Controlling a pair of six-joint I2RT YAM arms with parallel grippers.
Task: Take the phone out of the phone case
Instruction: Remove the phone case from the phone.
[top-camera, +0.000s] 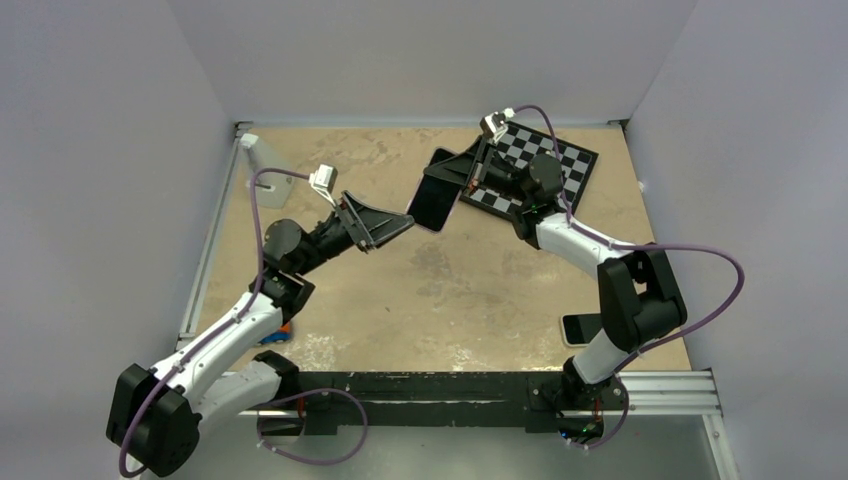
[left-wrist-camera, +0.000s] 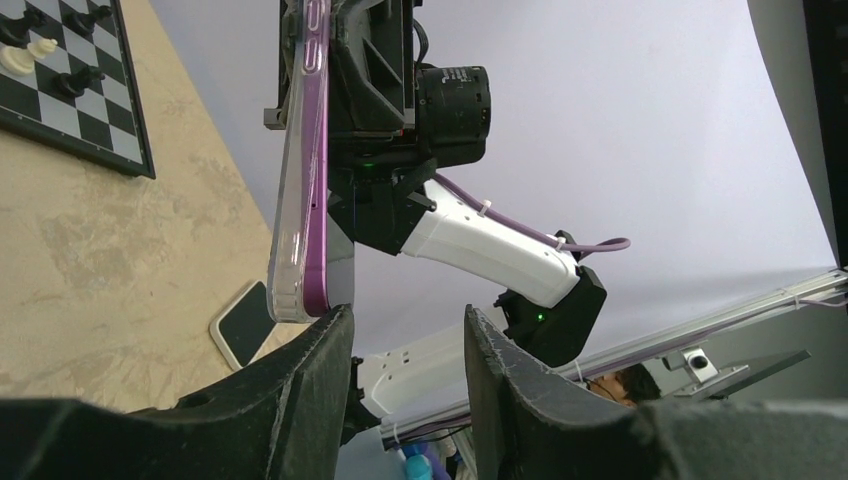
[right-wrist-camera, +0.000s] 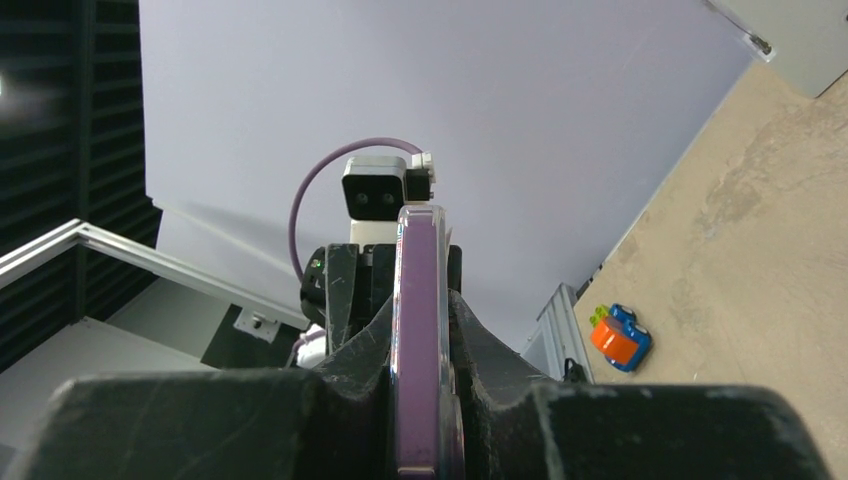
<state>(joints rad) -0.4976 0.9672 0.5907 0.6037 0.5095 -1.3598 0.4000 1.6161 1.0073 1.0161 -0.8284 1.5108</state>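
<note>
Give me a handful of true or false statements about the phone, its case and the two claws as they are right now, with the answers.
1. The right claw is clamped on the phone. True.
2. The left claw is shut on the phone. False: its fingers are spread, and the phone's end is just beside one of them.
3. The phone lies flat on the table. False: it is held up in the air.
4. The phone case is on the phone. True: its clear rim wraps the purple edge.
5. The chessboard sits at the table's near left corner. False: the chessboard is at the far right.
</note>
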